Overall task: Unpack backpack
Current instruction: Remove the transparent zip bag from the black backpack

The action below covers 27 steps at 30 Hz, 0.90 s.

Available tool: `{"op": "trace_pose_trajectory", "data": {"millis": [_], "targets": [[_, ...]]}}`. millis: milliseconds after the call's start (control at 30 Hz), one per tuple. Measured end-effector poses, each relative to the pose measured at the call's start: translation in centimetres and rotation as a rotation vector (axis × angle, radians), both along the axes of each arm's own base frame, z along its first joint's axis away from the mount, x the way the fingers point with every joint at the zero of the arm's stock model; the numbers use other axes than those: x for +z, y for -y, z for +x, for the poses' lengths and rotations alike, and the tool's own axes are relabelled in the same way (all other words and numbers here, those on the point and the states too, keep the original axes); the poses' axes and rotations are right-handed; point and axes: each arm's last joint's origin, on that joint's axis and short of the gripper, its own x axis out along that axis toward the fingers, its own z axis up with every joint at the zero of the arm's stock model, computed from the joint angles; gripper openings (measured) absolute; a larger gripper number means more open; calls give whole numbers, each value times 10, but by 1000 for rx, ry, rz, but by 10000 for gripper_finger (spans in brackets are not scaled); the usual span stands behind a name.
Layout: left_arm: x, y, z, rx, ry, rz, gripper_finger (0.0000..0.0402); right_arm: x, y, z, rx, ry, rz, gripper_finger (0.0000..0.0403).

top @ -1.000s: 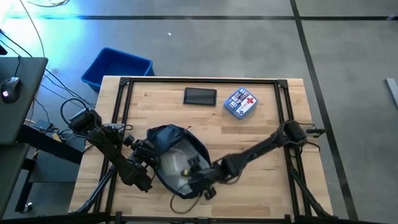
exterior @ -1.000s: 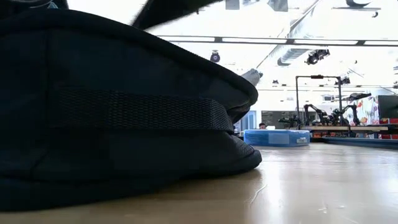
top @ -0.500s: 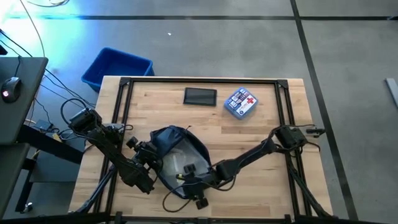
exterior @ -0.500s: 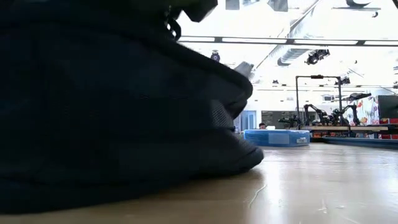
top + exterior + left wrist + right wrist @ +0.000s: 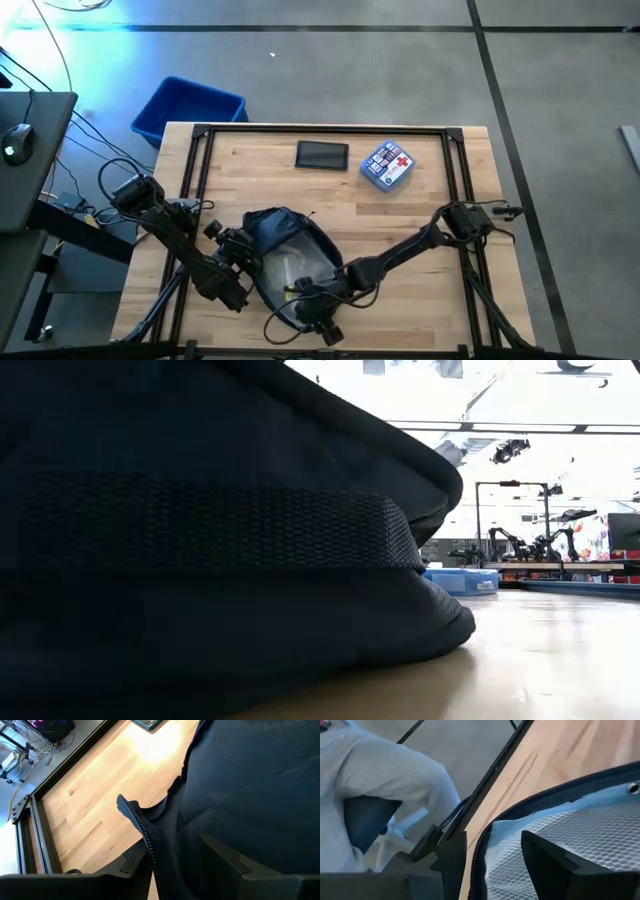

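The dark navy backpack [image 5: 283, 250] lies on the wooden table [image 5: 420, 300] near its front edge. Its zip is open and the pale lining [image 5: 290, 270] shows. In the low view the backpack [image 5: 200, 560] fills most of the picture. My left gripper [image 5: 243, 268] is at the backpack's left side, shut on its zip edge. My right gripper [image 5: 310, 303] is at the near end of the opening, part open astride the rim. My left gripper [image 5: 174, 842] has the backpack's loose zip edge [image 5: 151, 854] and the dark fabric beside it between its two fingers, coming slanting down from the table's left. The fabric rises out of the hold; the backpack's bottom rests on the table. My right gripper [image 5: 493, 836] straddles the rim of the opening [image 5: 481, 845]. One finger [image 5: 545, 860] is over the light blue mesh lining inside and the other finger [image 5: 452, 855] is outside over the table. It comes slanting down from the right. The backpack rests on the table.
A black flat device [image 5: 321, 155] and a small blue box with a red cross [image 5: 387, 165] lie at the table's far side. A bright blue bin [image 5: 188, 108] stands on the floor beyond the far left corner. A person's grey sleeve [image 5: 385, 770] shows past the near edge.
My right gripper has moved down and toward the table's near edge, rolling as it went, from over the opening to the rim. The backpack's near part has been drawn with it and the opening has spread wider. In the low view the bag now bulges closer and farther right.
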Motion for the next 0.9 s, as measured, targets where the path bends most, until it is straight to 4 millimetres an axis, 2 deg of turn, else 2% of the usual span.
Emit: {"op": "trace_pose_trajectory", "data": {"millis": [200,500,700,900], "targets": [[0,0,0,-1,-1,1,131,-9,0,-2,-65,40,-178,174],[0,-1,1,5,0,0,131,-1,-4,3,-187,32,6,174],[0,-1,1,5,2,-2,131,-1,-4,3,-248,-3,44,174],[0,-1,1,5,5,-5,131,-12,-4,6,-284,-38,72,174]]}}
